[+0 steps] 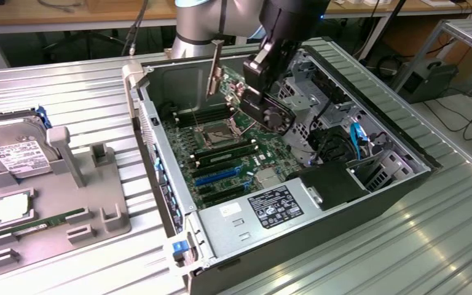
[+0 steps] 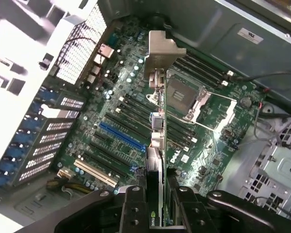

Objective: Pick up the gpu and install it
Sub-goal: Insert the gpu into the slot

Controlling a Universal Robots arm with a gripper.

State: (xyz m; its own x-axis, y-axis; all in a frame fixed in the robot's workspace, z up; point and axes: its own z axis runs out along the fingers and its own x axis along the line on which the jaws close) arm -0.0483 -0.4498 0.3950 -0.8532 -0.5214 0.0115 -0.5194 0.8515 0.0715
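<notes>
Hanging edge-on between the fingers [image 2: 134,206] of the gripper [image 2: 157,196], the gpu [image 2: 156,145] is clamped at its near end, the jaws closed on the card. Its silver bracket [image 2: 161,51] is at the far end. The card is over the motherboard [image 2: 111,160], above the CPU socket [image 2: 184,99] and the blue slot [image 2: 121,136], and is not seated in any slot. All this is inside the open case [image 1: 244,246] on the table [image 1: 400,258]. On the exterior view's left, well apart, a grey tray [image 1: 96,227] carries a hard drive [image 1: 15,153] and a memory stick [image 1: 43,222].
</notes>
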